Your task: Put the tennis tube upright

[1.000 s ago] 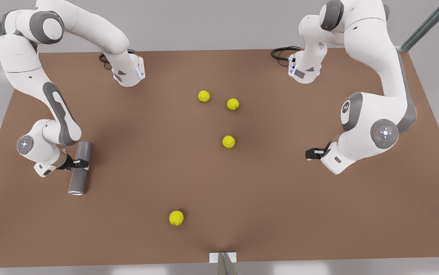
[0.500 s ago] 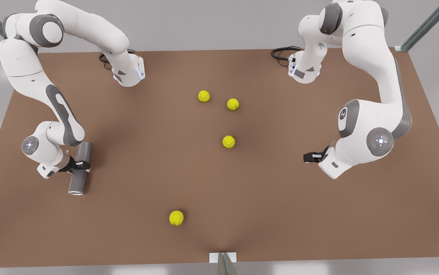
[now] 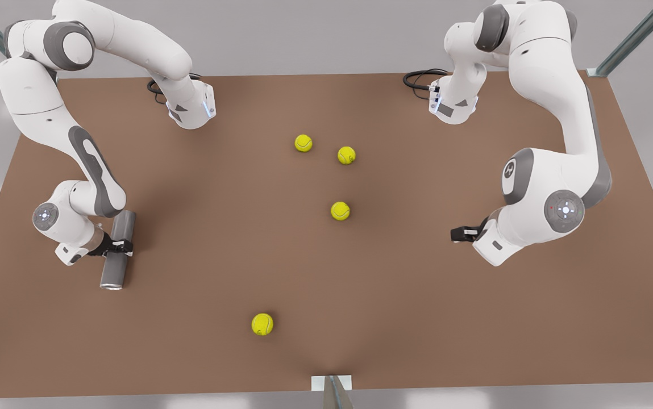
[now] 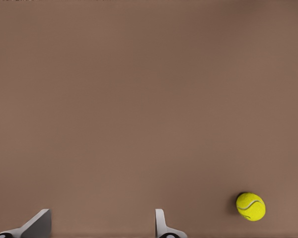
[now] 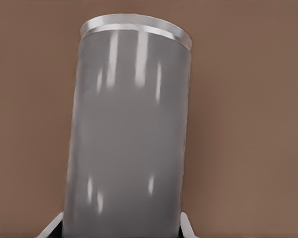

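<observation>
The tennis tube [image 3: 113, 268] is a dark grey cylinder lying flat near the table's edge at the front view's left, its metal-rimmed end toward the near edge. My right gripper [image 3: 117, 246] straddles the tube's middle and is shut on it. In the right wrist view the tennis tube [image 5: 129, 124] runs away from the right gripper [image 5: 120, 230], with a fingertip showing on each side. My left gripper [image 3: 456, 233] hovers at the front view's right, pointing toward the table's middle. In the left wrist view the left gripper [image 4: 100, 228] is open with nothing between its fingers.
Several yellow-green tennis balls lie on the brown table [image 3: 474, 318]: two at the back middle [image 3: 303, 142], [image 3: 346, 155], one in the centre [image 3: 340, 211], one near the front edge [image 3: 262, 324]. One ball [image 4: 251, 206] shows beside the left gripper. Arm bases stand at the back.
My right gripper settled lower over the tube, and the tube then shifted slightly toward the front view's left. The left arm drifted a little toward the table's middle.
</observation>
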Controlling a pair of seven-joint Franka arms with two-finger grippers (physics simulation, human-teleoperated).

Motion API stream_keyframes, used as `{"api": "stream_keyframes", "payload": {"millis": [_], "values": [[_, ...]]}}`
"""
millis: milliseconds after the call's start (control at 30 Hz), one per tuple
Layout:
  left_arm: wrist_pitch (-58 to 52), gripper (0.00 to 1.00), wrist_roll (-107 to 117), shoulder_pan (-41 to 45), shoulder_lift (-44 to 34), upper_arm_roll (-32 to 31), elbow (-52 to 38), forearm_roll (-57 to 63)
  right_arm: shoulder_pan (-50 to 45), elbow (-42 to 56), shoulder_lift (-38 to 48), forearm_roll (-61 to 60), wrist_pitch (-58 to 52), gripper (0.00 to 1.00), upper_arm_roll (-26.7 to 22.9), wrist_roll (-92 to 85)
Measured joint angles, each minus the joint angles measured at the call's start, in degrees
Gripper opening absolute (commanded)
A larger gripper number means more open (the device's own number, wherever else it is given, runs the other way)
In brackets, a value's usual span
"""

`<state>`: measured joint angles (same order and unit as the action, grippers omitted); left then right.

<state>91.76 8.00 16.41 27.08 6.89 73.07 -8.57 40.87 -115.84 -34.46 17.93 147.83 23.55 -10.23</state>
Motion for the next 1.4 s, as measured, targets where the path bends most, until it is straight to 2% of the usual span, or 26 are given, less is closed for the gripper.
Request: {"api": "stream_keyframes", "payload": {"millis": [700,900,1067,1267,1400], "values": [[-0.42,1.0,-0.09,0.01,-0.35,0.04,-0.21,0.04,0.35,0.0,0.25,0.18,-0.16,0.77,0.0,-0.11],[-0.53,1.0,-0.09,0.03,-0.36,0.05,-0.21,0.07,0.89,-0.18,3.6,0.11,-2.33,0.77,0.28,-0.91],[-0.27,1.0,-0.09,-0.06,-0.35,0.05,-0.21,0.12,0.49,-0.04,7.9,-0.23,-5.47,0.77,2.96,-1.34],[0.08,1.0,2.23,0.04,-0.53,0.06,-0.82,0.13,-1.0,0.86,7.92,-0.84,-5.76,0.77,6.21,-0.53],[-0.84,1.0,2.02,-0.42,-1.2,0.05,-0.67,0.11,-6.26,2.26,7.75,-1.07,-5.85,0.77,6.53,-0.49]]}}
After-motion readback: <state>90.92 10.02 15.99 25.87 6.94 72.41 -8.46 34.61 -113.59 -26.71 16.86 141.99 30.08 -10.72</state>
